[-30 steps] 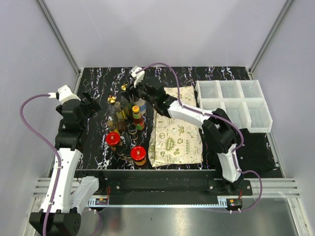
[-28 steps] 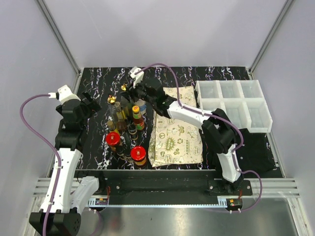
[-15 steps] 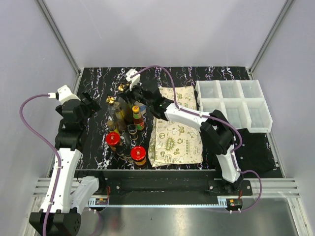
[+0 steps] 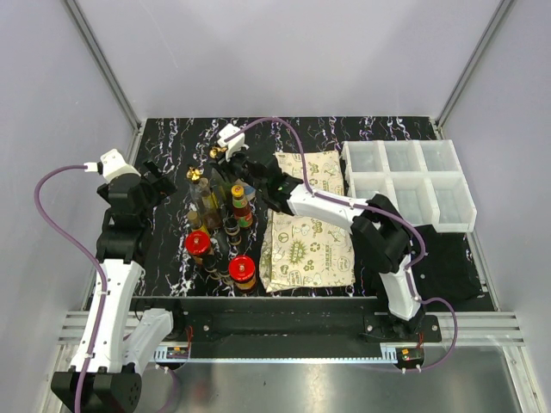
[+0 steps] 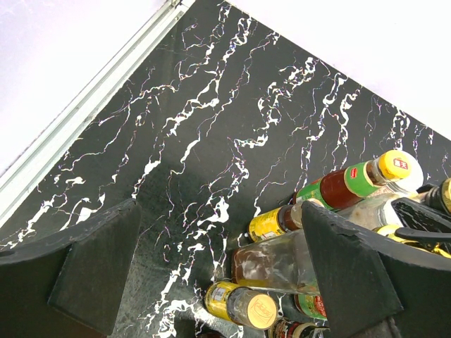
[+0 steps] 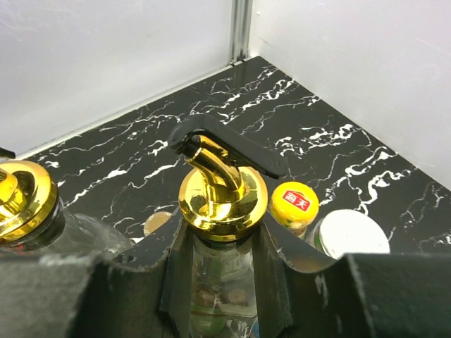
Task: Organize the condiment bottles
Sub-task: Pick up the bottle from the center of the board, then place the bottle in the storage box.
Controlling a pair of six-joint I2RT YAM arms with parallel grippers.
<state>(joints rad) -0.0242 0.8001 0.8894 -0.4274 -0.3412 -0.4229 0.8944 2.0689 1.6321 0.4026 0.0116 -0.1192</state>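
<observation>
The condiment bottles (image 4: 219,215) stand in a cluster left of centre on the black marble table. They include two red-capped ones (image 4: 197,242), (image 4: 242,266). My right gripper (image 4: 225,159) (image 6: 215,246) is shut on the neck of a clear bottle with a gold spout cap (image 6: 222,197) at the back of the cluster. Beside it are another gold cap (image 6: 21,197), a yellow cap (image 6: 294,201) and a white cap (image 6: 350,236). My left gripper (image 4: 157,181) (image 5: 218,208) is open and empty, held above the table left of the cluster. A clear bottle (image 5: 282,260) lies below its right finger.
A cream patterned cloth (image 4: 308,224) lies right of the bottles. White compartment bins (image 4: 409,181) stand at the back right. A black pad (image 4: 448,267) lies at the front right. Bare marble (image 5: 197,120) lies left of the cluster.
My right gripper has closed over the back of the cluster and now sits around the gold-spout bottle's neck. The left arm has not moved.
</observation>
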